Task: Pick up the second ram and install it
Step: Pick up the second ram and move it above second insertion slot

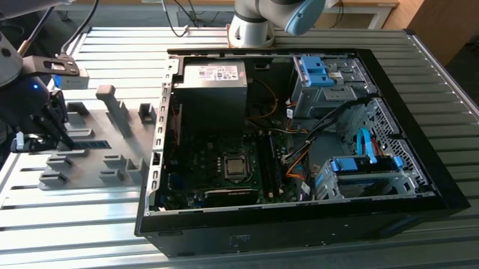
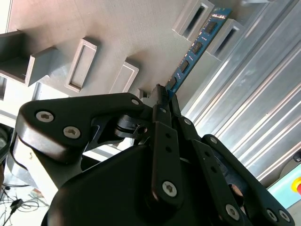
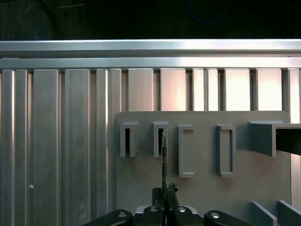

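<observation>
As it is held on edge above the grey holder (image 2: 117, 28), exterior view's left: second ram (image 2: 197, 44), 1 pc, gripper (image 2: 163, 94) pinching one end across its flat faces; other end above slot block (image 2: 193, 19).

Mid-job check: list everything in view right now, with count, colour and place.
memory stick: one, blue-green with black chips, above the holder plate, one end in the claw
holder plate: one, grey, at the exterior view's left on the table
computer case: one, black, open, circuit board inside, at the exterior view's right
table: one, silver slatted metal, under everything
arm: one, grey and pale blue, base beyond the case
claw: one, black, shut on the memory stick
</observation>
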Controlling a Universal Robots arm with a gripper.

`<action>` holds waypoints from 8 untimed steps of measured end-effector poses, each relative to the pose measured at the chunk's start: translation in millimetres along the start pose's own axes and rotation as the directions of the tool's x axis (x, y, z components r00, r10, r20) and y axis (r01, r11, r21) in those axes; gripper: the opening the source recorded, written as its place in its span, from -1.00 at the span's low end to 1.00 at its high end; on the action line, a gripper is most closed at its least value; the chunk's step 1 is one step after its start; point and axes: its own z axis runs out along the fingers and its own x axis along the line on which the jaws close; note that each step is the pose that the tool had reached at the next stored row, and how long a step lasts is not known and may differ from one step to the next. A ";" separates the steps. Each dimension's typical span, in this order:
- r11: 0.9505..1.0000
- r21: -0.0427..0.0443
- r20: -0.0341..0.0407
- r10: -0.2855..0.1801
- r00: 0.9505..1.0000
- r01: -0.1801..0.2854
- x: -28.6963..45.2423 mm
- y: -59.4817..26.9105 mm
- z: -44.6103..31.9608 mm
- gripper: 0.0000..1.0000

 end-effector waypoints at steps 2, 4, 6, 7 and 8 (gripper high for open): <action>1.000 0.000 0.000 0.000 1.000 0.000 0.0 0.0 -0.8 -0.73; 1.000 0.001 0.000 0.000 1.000 0.000 -0.1 0.0 -1.0 -0.73; 1.000 0.000 0.000 0.000 1.000 0.000 0.0 0.0 -1.5 -0.73; 1.000 0.000 0.000 0.000 1.000 0.000 0.0 0.0 -1.7 -0.73; 1.000 0.000 0.000 0.000 1.000 0.000 0.0 0.0 -1.9 -0.73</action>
